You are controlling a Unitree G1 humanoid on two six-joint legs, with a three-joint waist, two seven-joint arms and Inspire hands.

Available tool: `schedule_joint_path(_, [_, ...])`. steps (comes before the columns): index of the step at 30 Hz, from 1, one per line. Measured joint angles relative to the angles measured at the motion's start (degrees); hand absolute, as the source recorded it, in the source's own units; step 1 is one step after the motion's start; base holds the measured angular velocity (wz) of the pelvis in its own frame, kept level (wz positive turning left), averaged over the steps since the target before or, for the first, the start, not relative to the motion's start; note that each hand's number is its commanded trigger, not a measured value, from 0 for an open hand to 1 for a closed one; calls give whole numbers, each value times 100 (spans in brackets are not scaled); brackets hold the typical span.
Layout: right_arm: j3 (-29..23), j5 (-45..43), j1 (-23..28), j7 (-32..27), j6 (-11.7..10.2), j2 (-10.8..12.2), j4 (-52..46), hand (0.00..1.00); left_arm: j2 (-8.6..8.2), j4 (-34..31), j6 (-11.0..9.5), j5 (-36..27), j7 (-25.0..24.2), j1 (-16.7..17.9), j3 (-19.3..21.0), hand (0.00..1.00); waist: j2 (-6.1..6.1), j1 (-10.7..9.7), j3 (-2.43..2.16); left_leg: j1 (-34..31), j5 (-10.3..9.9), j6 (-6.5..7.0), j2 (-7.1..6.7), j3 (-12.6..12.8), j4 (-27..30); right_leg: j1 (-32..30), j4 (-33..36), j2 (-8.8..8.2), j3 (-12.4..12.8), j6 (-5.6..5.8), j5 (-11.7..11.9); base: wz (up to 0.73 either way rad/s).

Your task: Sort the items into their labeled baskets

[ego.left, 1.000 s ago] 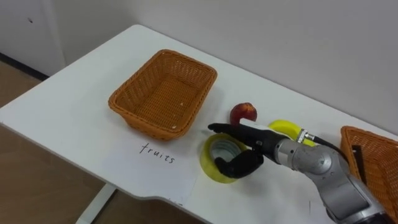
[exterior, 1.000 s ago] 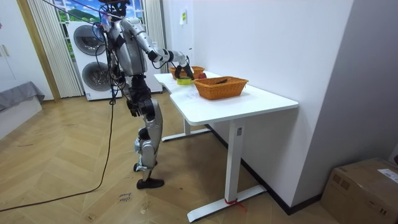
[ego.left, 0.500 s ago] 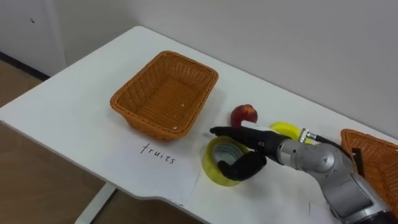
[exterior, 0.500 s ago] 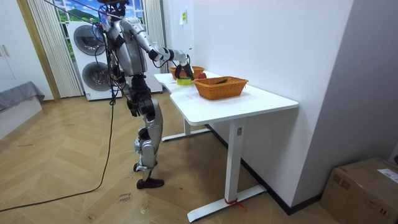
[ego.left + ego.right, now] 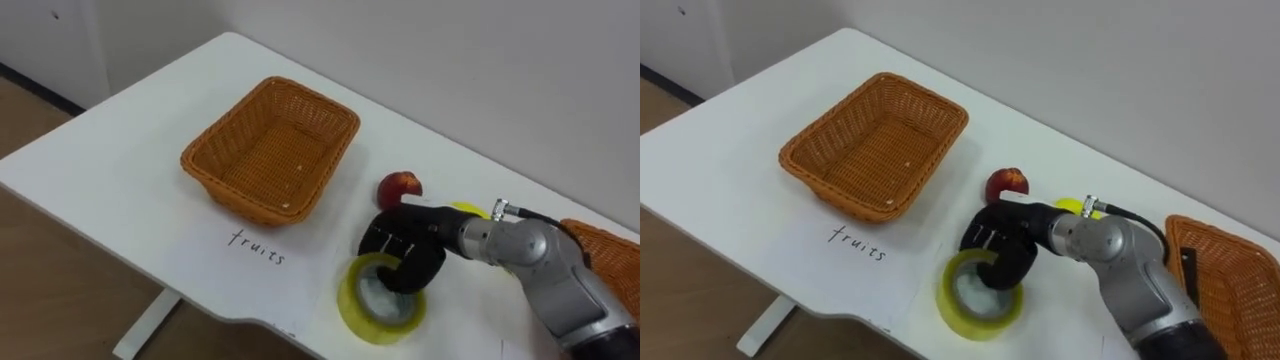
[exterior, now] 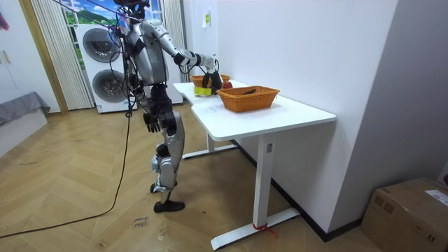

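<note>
On the white table point(image 5: 110, 170), at the far left, 1 empty wicker basket point(image 5: 205, 172) is seen, set at a slant to the table's edge; just in front of it, 1 sheet of paper point(image 5: 215, 268) bearing a handwritten word is laid flat near the front edge; to the right of the paper, the yellow roll of tape point(image 5: 352, 305) is found near the table's front edge, tilted toward the camera; it is grasped by the right hand point(image 5: 405, 240), whose fingers are curled down through the roll's hole and around its far rim; whether the roll touches the table cannot be told; just behind the hand, 1 red fruit point(image 5: 399, 186) is left on the table, apart from both baskets; to the right of the fruit, a yellow thing point(image 5: 468, 209) is partly hidden behind the wrist; at the far right, a 2nd wicker basket point(image 5: 1230, 285) is seen, with a dark thing point(image 5: 1185, 264) against its near wall; in the room view, the robot is shown standing at the table's long front side, its left hand point(image 6: 150, 122) hung beside the hip, its grip not to be told.
</note>
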Motion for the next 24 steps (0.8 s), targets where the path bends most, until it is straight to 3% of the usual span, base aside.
schedule_joint_path(7, [-8,17,-55,88,-8,-80,52,100,30,8,-133,-4,-37,-53,62,0,-111,80,55,-16,-1,0,3,6,-65,-31,2,7,25,0,0,-1])
schedule_joint_path(24, [32,5,-42,571,7,-354,-99,100,158,502,-258,-56,-183,-309,59,0,-209,78,56,-22,0,-2,15,83,-56,-110,6,17,108,-3,3,-2])
